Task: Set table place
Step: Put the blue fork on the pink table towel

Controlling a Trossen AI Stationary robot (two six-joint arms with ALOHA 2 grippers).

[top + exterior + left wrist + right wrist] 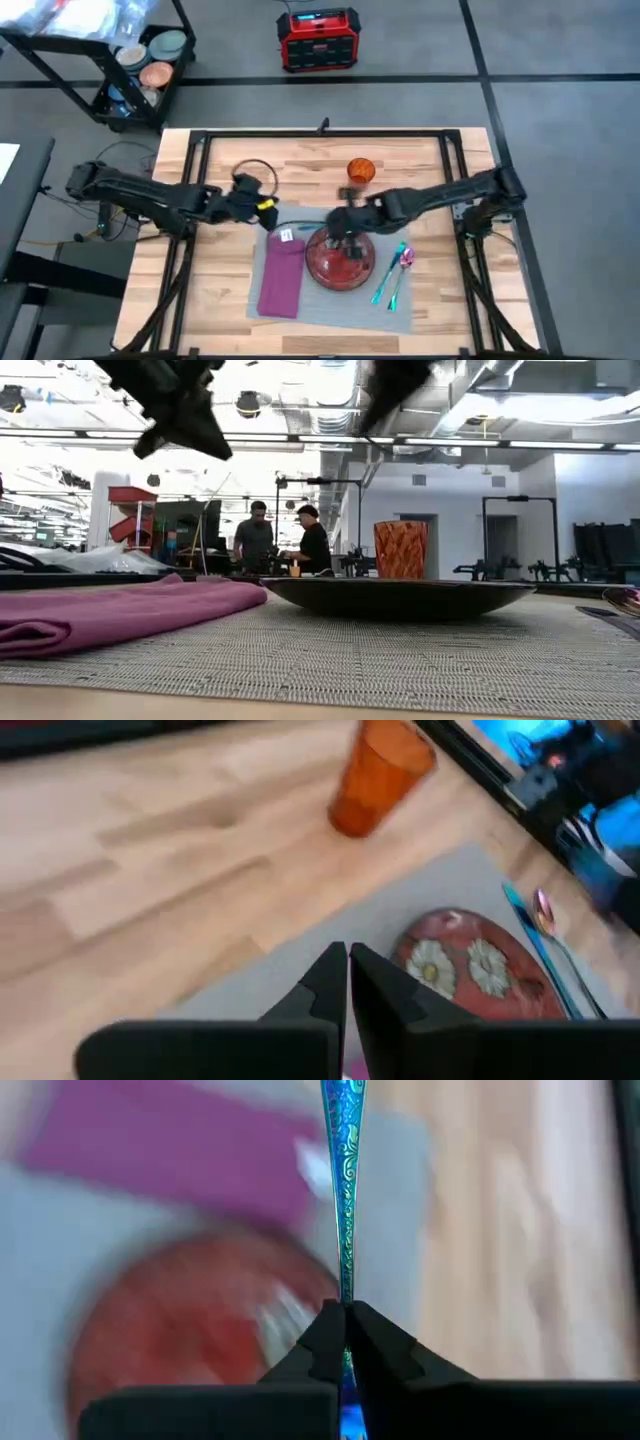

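Observation:
The grey place mat lies on the wooden table. A folded purple napkin lies on its left part, a red flowered plate in its middle, and a blue utensil and a pink spoon on its right. An orange cup stands beyond the mat. My right gripper hovers over the plate's far rim, shut on a blue patterned utensil. My left gripper is shut on nothing, above the mat's far left corner. My right gripper pinches the blue utensil's slim patterned handle between its two fingertips. The handle runs straight on from the fingers, toward the table's left. It is lifted clear, above the plate and the napkin. Its far end lies outside the wrist view.
A black cable loop on my left arm's wrist hangs above the table left of the cup. Bare wood lies along the table's left and near edges. Off the table stand a red box and a cart with bowls. Two people stand far behind.

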